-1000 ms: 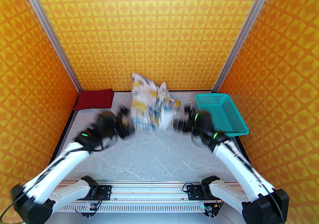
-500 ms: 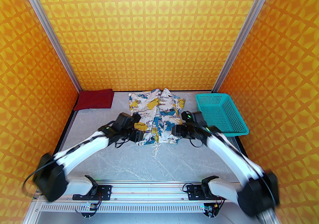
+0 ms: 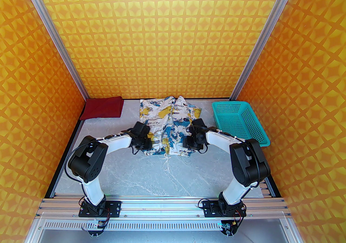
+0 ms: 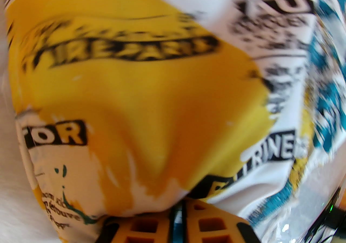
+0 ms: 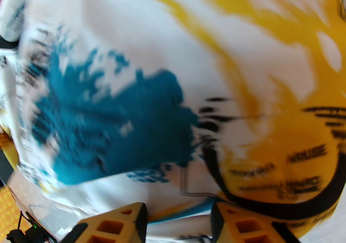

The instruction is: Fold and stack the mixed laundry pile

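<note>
Top view, printed garment: I see the white cloth garment printed with blue, mustard and black graphics (image 3: 167, 120) lying spread on the grey marbled desk (image 3: 151, 179), at the middle toward the back wall.
Top view, red garment: the plain dark red T-shirt (image 3: 104, 108) lies folded flat in the far left corner, apart from the printed one.
Top view, basket: the teal perforated plastic basket (image 3: 228, 103) stands at the far right, on the other side of the printed garment.
Top view, arms: my left arm (image 3: 116, 142) reaches the garment's near left corner and my right arm (image 3: 219, 139) its near right corner. A white drawstring (image 3: 166, 159) trails from the near hem between them.
Left wrist view, cloth: a mustard patch with black lettering on the printed garment (image 4: 135, 87) bulges up close to the lens.
Left wrist view, left jaws: the orange fingers (image 4: 142, 227) sit almost together, clenched on a fold of the printed garment.
Right wrist view, cloth: blue and mustard print (image 5: 162, 47), blurred.
Right wrist view, right jaws: the orange fingers (image 5: 121, 223) stand apart with the hem in the gap; as far as the blur lets me judge, they are not pinching it.
</note>
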Action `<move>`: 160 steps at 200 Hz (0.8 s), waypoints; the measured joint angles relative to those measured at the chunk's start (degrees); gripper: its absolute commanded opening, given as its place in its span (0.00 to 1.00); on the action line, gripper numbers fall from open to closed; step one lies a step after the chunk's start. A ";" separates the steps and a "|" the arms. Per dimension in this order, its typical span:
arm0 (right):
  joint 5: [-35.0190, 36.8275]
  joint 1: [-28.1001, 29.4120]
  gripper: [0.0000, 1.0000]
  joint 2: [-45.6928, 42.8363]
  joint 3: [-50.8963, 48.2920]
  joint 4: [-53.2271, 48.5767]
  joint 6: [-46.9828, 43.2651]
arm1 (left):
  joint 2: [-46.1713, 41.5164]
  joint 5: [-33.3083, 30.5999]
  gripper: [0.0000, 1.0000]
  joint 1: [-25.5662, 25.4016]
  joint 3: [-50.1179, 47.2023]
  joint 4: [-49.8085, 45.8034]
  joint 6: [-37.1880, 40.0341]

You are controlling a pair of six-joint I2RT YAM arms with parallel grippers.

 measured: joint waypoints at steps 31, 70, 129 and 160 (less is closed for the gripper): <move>-0.59 4.83 0.43 -4.52 -4.59 0.96 2.67 | -4.87 -0.28 0.15 3.87 -4.35 -0.33 -0.59; -2.86 15.63 0.45 -9.66 -6.86 -0.33 7.93 | -14.49 -0.74 0.28 8.79 -6.08 -4.35 0.13; -3.91 19.39 0.51 -12.37 3.04 -3.43 9.49 | -23.65 -1.05 0.26 2.27 -4.59 -9.07 -0.59; -0.94 9.97 0.49 -8.37 10.27 -4.94 4.26 | -20.11 -0.83 0.20 -2.80 -4.96 -7.58 -2.86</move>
